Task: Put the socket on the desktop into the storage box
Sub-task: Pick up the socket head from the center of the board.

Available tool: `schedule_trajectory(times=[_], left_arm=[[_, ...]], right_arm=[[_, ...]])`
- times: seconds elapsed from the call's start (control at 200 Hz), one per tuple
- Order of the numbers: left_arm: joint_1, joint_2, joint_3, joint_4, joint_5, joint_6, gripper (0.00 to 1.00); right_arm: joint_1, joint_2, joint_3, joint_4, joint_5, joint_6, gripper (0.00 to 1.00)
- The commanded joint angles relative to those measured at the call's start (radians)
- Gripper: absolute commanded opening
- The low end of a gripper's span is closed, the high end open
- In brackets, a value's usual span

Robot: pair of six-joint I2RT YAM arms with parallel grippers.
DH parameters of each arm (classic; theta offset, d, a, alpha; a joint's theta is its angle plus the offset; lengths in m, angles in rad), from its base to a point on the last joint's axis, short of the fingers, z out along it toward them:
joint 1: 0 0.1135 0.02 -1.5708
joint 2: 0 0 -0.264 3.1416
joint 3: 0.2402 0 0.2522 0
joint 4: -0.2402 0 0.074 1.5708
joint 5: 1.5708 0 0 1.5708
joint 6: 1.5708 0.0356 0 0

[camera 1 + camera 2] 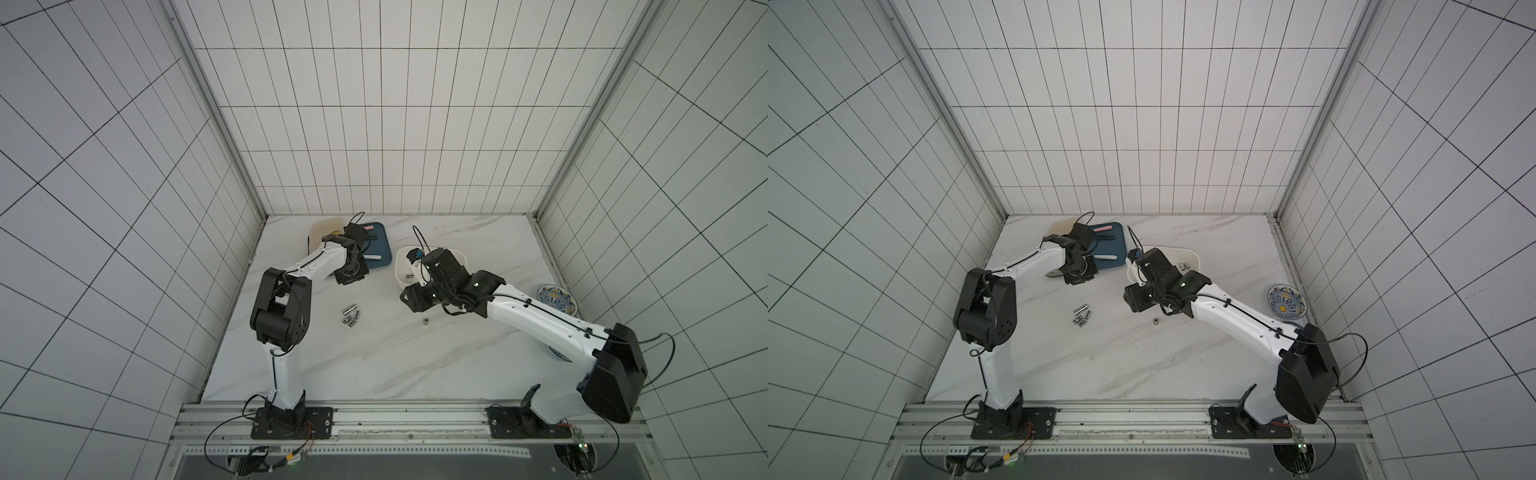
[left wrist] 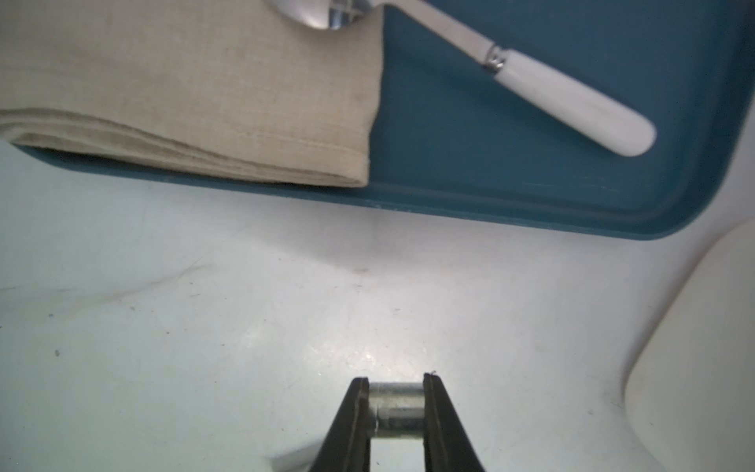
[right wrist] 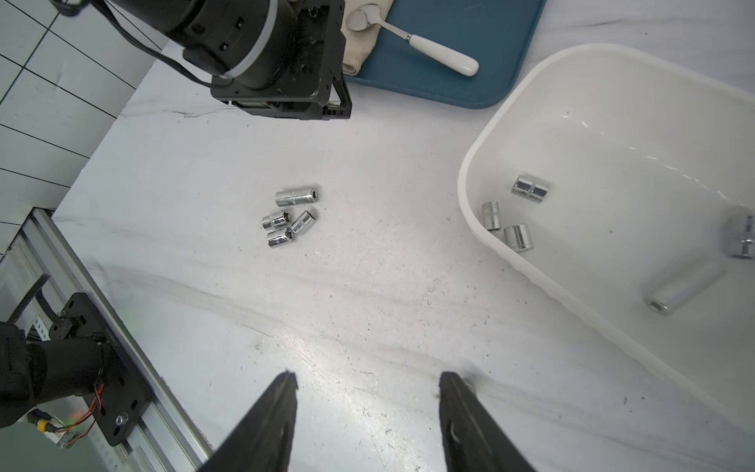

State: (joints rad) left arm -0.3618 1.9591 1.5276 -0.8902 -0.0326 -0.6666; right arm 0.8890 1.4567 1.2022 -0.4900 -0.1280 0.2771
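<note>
Open across bare table (image 3: 367,310) between socket cluster (image 3: 292,218) and box (image 3: 465,175); wider still toward the rail (image 1: 374,409). Blocked mid-table by that cluster of four, packed close. Narrow between tray (image 3: 449,90) corner and box rim. Overhung near tray's edge by left gripper (image 2: 396,410), clamped on a socket (image 2: 398,408). Roomy inside box among loose sockets (image 3: 519,237). Crowded at one fingertip of the spread right gripper (image 3: 367,384) by a lone socket (image 1: 425,320). Hemmed near the right wall by plate (image 1: 557,301), just beside right arm (image 1: 540,322).
</note>
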Motion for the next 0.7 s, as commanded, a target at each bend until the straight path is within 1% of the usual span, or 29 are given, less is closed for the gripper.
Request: schedule_trajectory(times=[0.0, 0.18, 0.45, 0.695], left_arm=[[-0.026, 0.003, 0.069, -0.020, 0.020, -0.019, 0.20], [-0.079, 0.041, 0.173, -0.037, 0.035, -0.039, 0.20], [-0.161, 0.143, 0.358, -0.070, 0.066, -0.038, 0.20], [-0.203, 0.247, 0.472, -0.074, 0.090, -0.044, 0.19]], right_arm=[[-0.028, -0.043, -0.044, -0.009, 0.015, 0.002, 0.59], [-0.065, -0.090, -0.072, -0.020, 0.022, 0.012, 0.59], [-0.109, -0.149, -0.119, -0.035, 0.028, 0.033, 0.59], [-0.129, -0.186, -0.140, -0.048, 0.027, 0.036, 0.59]])
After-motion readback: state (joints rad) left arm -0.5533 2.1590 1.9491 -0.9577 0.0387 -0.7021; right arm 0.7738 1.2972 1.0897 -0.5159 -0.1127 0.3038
